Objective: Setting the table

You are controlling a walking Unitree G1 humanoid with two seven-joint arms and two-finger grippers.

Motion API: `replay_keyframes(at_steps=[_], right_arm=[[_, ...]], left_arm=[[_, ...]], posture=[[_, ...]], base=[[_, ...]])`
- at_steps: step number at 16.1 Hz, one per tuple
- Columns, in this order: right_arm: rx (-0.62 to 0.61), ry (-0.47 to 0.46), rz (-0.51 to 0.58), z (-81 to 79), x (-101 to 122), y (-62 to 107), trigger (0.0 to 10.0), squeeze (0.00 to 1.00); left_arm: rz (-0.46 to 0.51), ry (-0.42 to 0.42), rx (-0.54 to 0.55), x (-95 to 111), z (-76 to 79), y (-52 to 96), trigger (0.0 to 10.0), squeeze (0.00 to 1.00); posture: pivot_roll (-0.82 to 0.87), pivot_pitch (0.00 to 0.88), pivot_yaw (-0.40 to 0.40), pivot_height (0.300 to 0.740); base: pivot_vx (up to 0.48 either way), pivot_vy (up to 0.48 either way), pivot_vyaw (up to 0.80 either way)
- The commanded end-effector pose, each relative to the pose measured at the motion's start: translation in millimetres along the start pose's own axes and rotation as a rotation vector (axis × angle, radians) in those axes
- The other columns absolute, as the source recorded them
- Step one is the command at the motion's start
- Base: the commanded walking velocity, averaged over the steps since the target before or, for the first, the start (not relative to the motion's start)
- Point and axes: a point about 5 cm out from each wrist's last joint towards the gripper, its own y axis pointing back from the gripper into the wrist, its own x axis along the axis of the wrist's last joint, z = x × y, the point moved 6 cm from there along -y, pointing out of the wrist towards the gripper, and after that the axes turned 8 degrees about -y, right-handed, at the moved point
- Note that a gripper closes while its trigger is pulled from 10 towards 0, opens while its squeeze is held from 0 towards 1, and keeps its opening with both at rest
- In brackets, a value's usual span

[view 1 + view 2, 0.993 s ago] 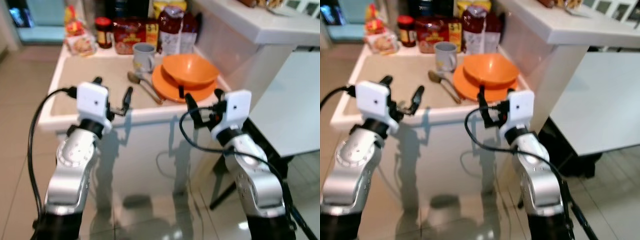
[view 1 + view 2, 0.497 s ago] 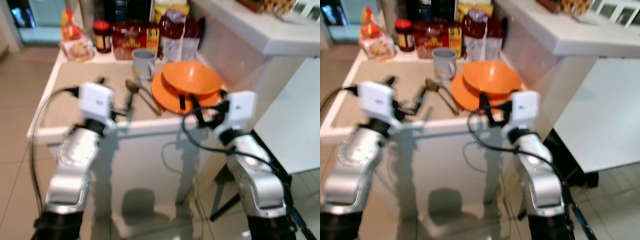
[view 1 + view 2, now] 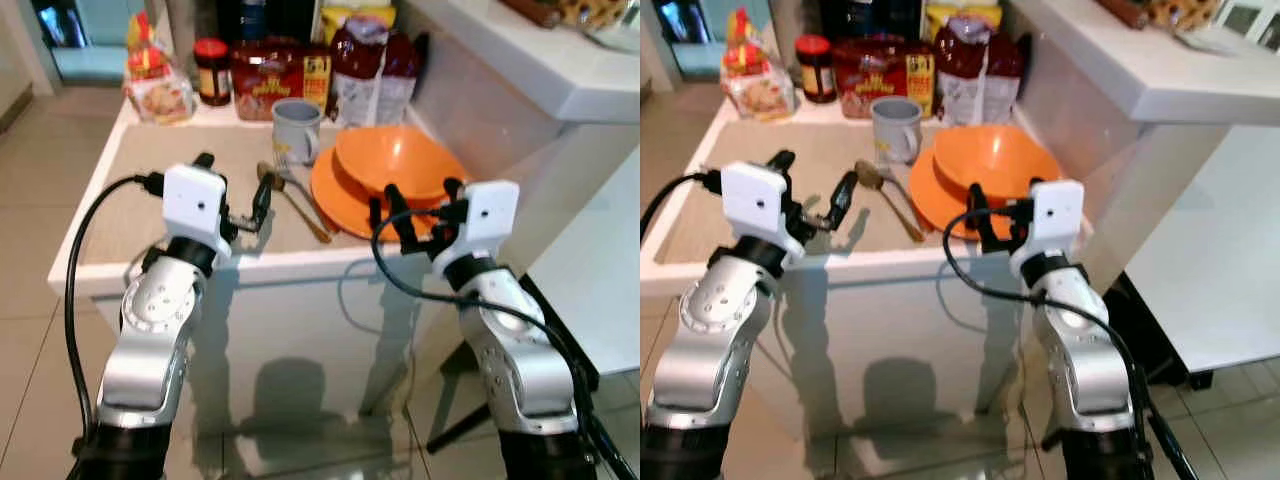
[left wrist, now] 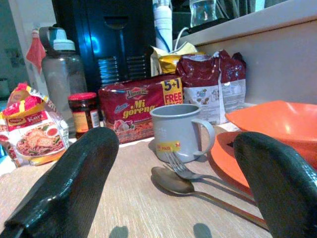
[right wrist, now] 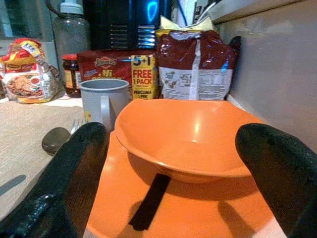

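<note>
An orange bowl (image 3: 398, 160) sits in an orange plate (image 3: 335, 195) at the right of the beige table top (image 3: 150, 190). To their left a grey mug (image 3: 296, 130) stands, with a spoon (image 4: 171, 181) and a fork (image 4: 178, 166) lying in front of it. My left gripper (image 3: 235, 178) hangs open over the table's front edge, facing the spoon and mug. Facing the bowl (image 5: 188, 134), my right gripper (image 3: 415, 205) is open at the plate's near rim. Neither gripper holds anything.
Along the table's back edge stand a noodle multipack (image 3: 275, 70), a jar (image 3: 211, 70), a dark red bag (image 3: 375, 65), a snack packet (image 3: 160, 90) and a water bottle (image 4: 64, 74). A white counter (image 3: 520, 60) rises on the right. Tiled floor (image 3: 30, 330) lies around.
The camera has come closer to the table and the picture has sharpened. Both grippers now reach over its front edge, still open.
</note>
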Motion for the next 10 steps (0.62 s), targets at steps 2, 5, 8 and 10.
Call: replay_keyframes(at_steps=[2, 5, 8, 10], right_arm=[[-0.065, -0.016, 0.003, 15.9, 4.3, -1.7, 10.0, 0.00], [-0.140, -0.060, -0.037, 34.1, 3.1, -12.4, 10.0, 1.00], [-0.207, -0.109, -0.076, 52.1, 4.6, -28.0, 10.0, 1.00], [-0.283, -0.169, -0.112, 68.3, 2.8, -38.8, 10.0, 1.00]], left_arm=[[0.012, -0.007, -0.030, 2.9, 8.5, -0.8, 10.0, 0.00], [0.043, 0.017, -0.159, 11.6, 27.9, 1.2, 10.0, 0.00], [0.070, 0.005, -0.273, 19.7, 45.9, 3.9, 10.0, 0.00], [0.078, 0.000, -0.277, 22.2, 47.8, 1.9, 10.0, 0.00]], posture=[[0.09, 0.000, -0.084, 0.740], [0.09, 0.000, -0.081, 0.740], [0.09, 0.000, -0.073, 0.740], [0.09, 0.000, -0.072, 0.740]], base=[[0.000, 0.000, 0.00], [0.000, 0.000, 0.00], [0.000, 0.000, 0.00], [0.000, 0.000, 0.00]])
